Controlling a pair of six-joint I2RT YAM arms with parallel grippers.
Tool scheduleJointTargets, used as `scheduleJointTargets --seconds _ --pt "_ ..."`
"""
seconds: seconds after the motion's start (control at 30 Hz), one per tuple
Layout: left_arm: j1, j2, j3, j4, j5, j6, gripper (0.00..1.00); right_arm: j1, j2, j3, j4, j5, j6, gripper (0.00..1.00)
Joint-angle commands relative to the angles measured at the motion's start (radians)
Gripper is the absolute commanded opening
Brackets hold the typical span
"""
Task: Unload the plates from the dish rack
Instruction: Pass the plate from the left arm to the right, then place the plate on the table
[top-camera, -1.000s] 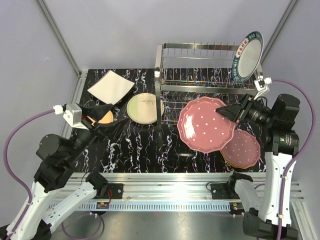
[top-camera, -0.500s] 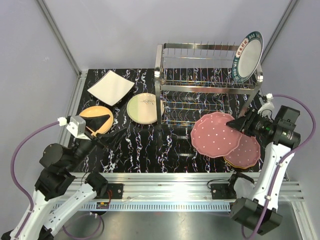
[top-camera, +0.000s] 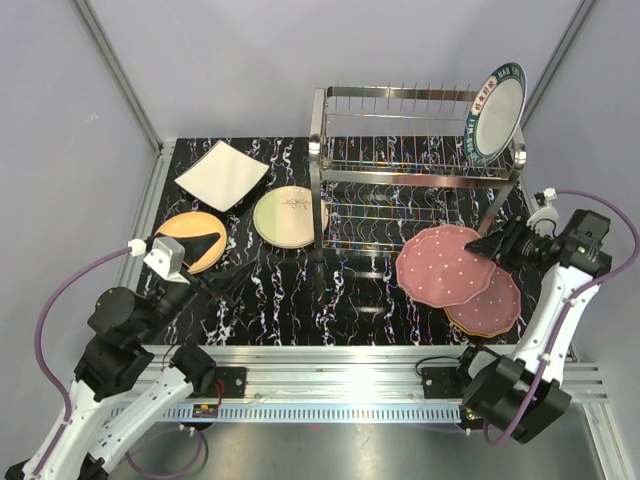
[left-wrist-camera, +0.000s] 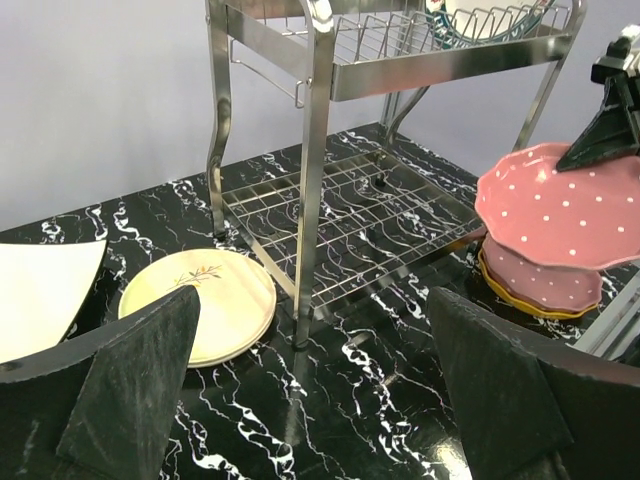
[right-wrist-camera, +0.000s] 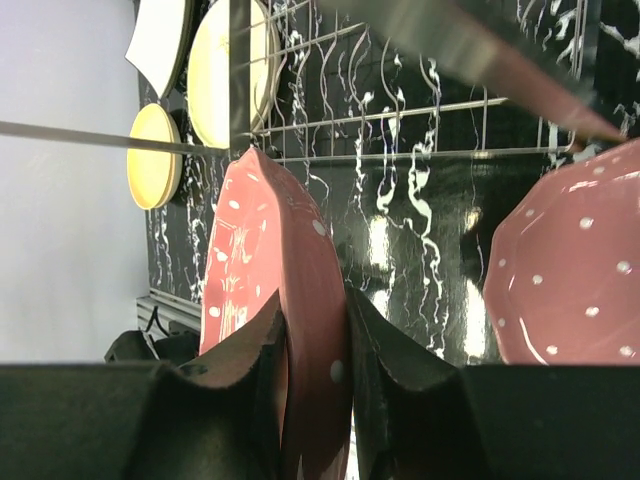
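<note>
Scalloped pink dotted plate (top-camera: 445, 265) moved right, pinched by right end effector (top-camera: 492, 246)

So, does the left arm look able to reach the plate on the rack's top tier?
Probably not: that plate stands at the rack's far right end, far from the open left gripper.

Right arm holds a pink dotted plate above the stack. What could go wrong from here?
1. The right claw pinches the pink polka-dotted scalloped plate only at its rim, tilted, so it might slip.
2. It hangs partly over the second pink polka-dotted plate; lowering off-centre could knock or chip that stack.
3. The white plate with a dark patterned rim stands at the chrome wire dish rack's end; a careless reach might tip it.
</note>
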Motion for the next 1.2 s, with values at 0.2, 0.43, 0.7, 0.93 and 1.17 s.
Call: scheduleJointTargets --seconds 0.2,0.43,0.7,0.93,1.17 --pt "0.003 0.004 0.001 0.031 -0.017 0.061 0.99 -0.058 0.168 0.269 -0.231 -0.199 -0.334 0.00" --pt "0.004 0.014 -0.004 0.037 -0.003 0.069 0.99 -0.123 0.285 0.309 -0.415 -0.204 -0.601 0.00" --pt "0.005 0.017 -0.012 0.034 -0.003 0.084 0.99 -0.230 0.402 0.272 -0.535 -0.172 -0.865 0.00" --pt "0.005 0.022 -0.025 0.049 0.008 0.084 0.99 -0.268 0.392 0.183 -0.428 -0.118 -0.873 0.00" --pt "0.003 0.022 -0.033 0.048 0.009 0.089 0.99 -0.273 0.415 0.137 -0.372 -0.101 -0.870 0.00"
